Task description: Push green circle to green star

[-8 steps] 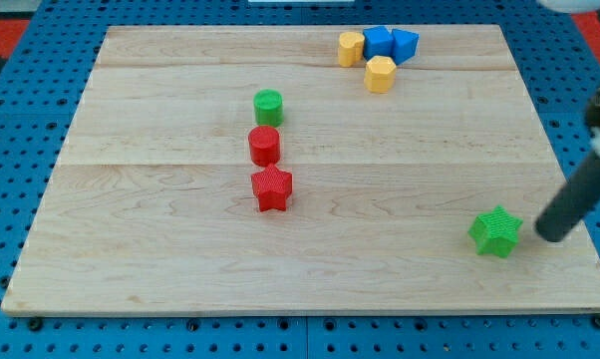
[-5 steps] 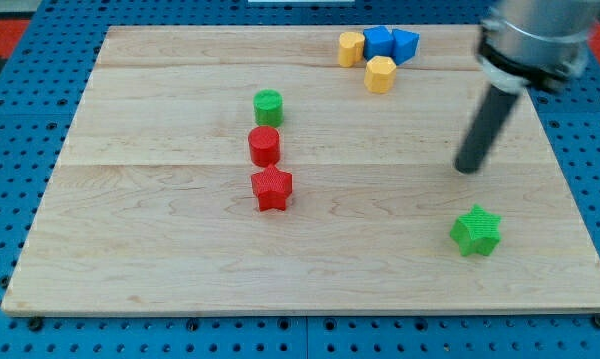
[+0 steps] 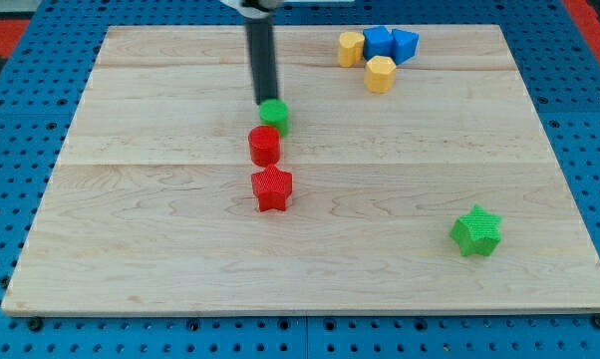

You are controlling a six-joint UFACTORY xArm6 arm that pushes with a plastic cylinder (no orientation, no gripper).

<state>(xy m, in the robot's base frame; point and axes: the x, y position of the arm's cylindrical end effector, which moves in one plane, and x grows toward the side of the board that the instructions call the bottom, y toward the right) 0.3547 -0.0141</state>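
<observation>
Against green circle point(image 3: 275, 116) top-left edge: my tip point(image 3: 265, 102); green star point(image 3: 476, 231) far lower right.

Small green ridged plastic circle block point(image 3: 275, 116): short cylinder, upright, flat face up, sits left of board centre, toward far half of the wooden board. Its far-left edge partly hides the dark rod, w/ my tip point(image 3: 266, 103) touching it there. Small green ridged plastic star block point(image 3: 476, 231): lies flat, points outward, near-right part of board, close to right edge. The two are well apart, star to the right and nearer than circle.
</observation>
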